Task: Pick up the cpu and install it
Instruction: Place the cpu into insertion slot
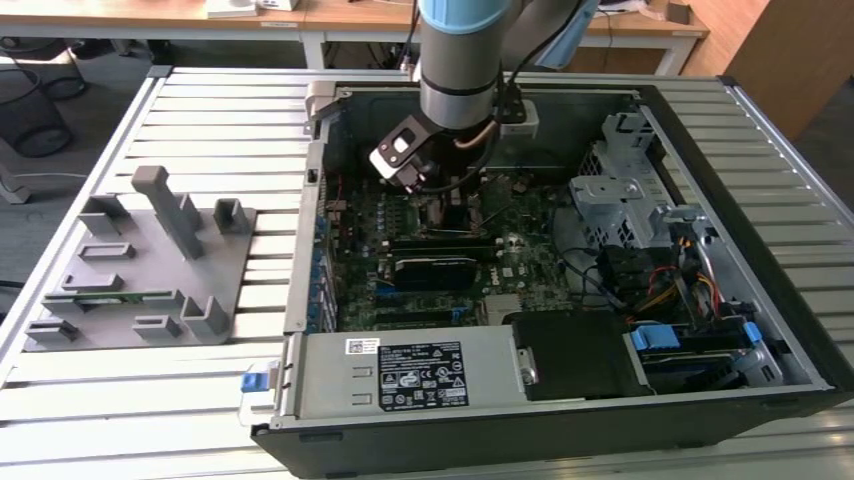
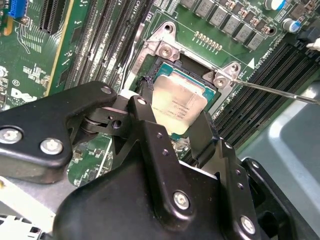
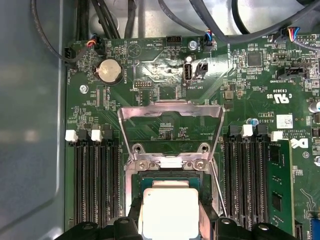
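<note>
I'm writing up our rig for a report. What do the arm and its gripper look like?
The arm is a grey metallic tube with a black ring and a black cable looping at the wrist. The gripper is matte black: angular linked plates, silver screw heads, two slim fingers.

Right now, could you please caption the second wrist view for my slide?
Gripper holding the cpu over the open socket.

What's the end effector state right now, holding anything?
The end effector: closed on the cpu, its fingers on two opposite edges, over the open socket.
</note>
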Action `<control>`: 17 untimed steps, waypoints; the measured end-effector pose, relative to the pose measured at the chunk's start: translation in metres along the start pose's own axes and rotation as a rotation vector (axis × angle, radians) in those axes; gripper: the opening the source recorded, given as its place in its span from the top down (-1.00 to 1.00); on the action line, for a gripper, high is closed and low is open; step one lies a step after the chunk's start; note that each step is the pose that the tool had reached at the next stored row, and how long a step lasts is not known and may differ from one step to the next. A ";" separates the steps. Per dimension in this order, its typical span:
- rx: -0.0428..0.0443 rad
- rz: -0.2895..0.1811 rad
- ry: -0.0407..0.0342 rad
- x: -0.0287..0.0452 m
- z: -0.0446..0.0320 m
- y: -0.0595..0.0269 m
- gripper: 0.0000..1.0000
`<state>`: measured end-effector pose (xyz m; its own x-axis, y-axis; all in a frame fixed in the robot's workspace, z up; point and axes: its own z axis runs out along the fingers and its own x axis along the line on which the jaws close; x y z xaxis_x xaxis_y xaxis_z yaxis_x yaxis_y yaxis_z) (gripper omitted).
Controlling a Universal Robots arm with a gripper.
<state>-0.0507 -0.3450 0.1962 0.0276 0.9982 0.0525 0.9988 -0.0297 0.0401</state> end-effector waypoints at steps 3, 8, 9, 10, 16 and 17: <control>-0.0002 0.003 0.0002 0.0000 0.0011 0.0000 -0.06; -0.0001 0.003 -0.0002 -0.0002 0.0029 -0.0001 -0.06; 0.0000 0.003 -0.0001 -0.0002 0.0030 -0.0001 -0.06; -0.0001 0.003 -0.0001 -0.0002 0.0031 -0.0001 -0.06; -0.0001 0.003 0.0000 -0.0002 0.0033 -0.0001 -0.06; -0.0002 0.004 0.0004 -0.0002 0.0034 -0.0002 -0.07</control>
<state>-0.0507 -0.3450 0.1928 0.0311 0.9981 0.0530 0.9986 -0.0333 0.0401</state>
